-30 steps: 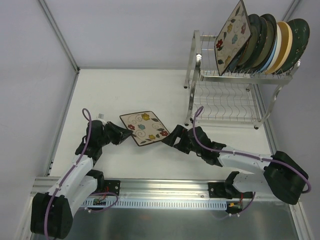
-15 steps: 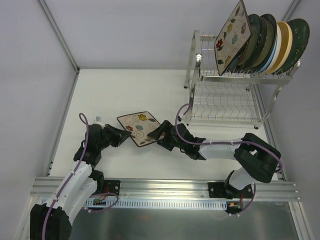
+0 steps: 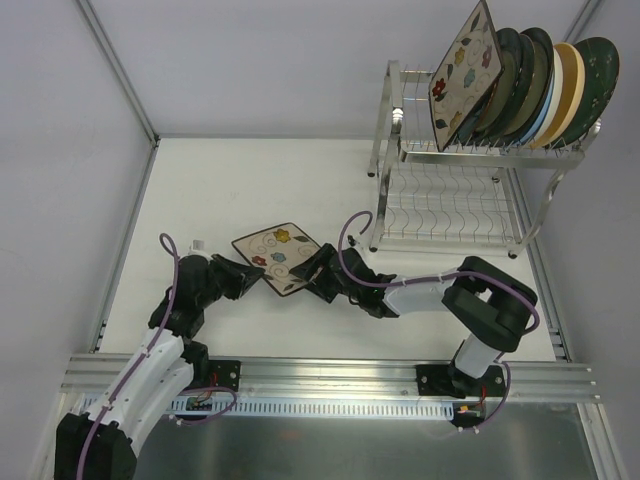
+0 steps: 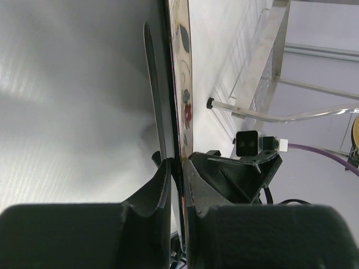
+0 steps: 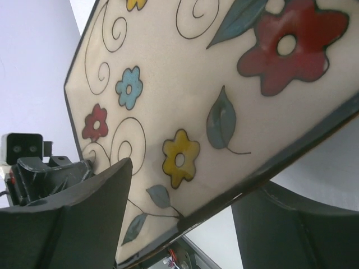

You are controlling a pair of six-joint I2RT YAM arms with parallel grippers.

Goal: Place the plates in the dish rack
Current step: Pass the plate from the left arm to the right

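A square cream floral plate (image 3: 275, 257) hangs tilted just above the table, left of centre. My left gripper (image 3: 247, 276) is shut on its near-left edge. In the left wrist view the plate (image 4: 183, 84) runs edge-on between the fingers (image 4: 160, 188). My right gripper (image 3: 313, 276) straddles the plate's right edge. In the right wrist view the plate (image 5: 196, 84) fills the frame, and both fingers (image 5: 78, 213) stand off its edge with gaps, so the jaws are open. The dish rack (image 3: 398, 150) stands at the back right. Its upper shelf holds another square floral plate (image 3: 462, 68) and several round plates (image 3: 545, 85).
The rack's lower wire shelf (image 3: 450, 205) holds nothing. The rack's tubular legs (image 4: 263, 73) show beyond the plate in the left wrist view. A metal rail (image 3: 330, 378) runs along the near edge by the arm bases. White walls close in the table at left and back.
My right arm has swung left to the plate's right edge, and its jaws have narrowed around it. The left gripper and the plate have shifted slightly left.
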